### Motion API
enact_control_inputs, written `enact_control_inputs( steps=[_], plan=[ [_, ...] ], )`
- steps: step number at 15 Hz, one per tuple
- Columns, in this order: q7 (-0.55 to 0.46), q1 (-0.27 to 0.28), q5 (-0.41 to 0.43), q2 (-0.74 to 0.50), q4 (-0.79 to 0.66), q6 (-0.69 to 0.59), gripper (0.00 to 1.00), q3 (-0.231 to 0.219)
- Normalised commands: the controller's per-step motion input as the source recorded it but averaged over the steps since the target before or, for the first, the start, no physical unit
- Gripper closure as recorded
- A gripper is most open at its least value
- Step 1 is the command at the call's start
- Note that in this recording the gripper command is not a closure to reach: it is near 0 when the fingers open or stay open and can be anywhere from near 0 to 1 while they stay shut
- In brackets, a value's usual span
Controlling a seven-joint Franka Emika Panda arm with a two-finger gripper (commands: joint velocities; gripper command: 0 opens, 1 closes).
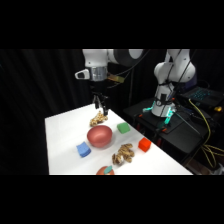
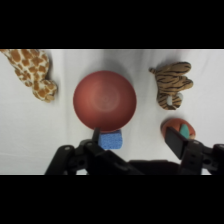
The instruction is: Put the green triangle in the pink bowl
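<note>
Pink bowl [image 1: 99,136] mid-counter, end effector [image 1: 101,106] hanging above the far end of the white counter [image 1: 62,130].

Green triangle [image 1: 123,128] rests on the counter just right of the bowl in the side view, nearer the camera than the end effector and lower, apart from it and untouched. The end effector carries nothing; in the wrist view its fingers [image 2: 175,141] stand spread wide. Under it lies a spotted giraffe toy [image 1: 98,119], just behind the bowl. A blue block [image 1: 83,149] sits left of the bowl, a red block [image 1: 144,145] to the right, and a striped tiger toy [image 1: 122,154] in front, with an orange ball [image 2: 178,129] near it.
</note>
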Motion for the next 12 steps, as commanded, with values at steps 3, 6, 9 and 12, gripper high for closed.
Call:
enact_control_inputs(
  steps=[3, 6, 9, 12],
  plan=[
    [0.01, 0.001, -0.023, 0.02, 0.02, 0.01, 0.0, -0.007],
    [0.03, -0.018, -0.025, 0.01, -0.06, 0.14, 0.0, -0.024],
    [0.02, -0.047, 0.03, -0.14, -0.29, 0.23, 0.0, -0.042],
    [0.04, -0.054, 0.072, -0.3, -0.47, 0.26, 0.0, -0.042]
  ],
)
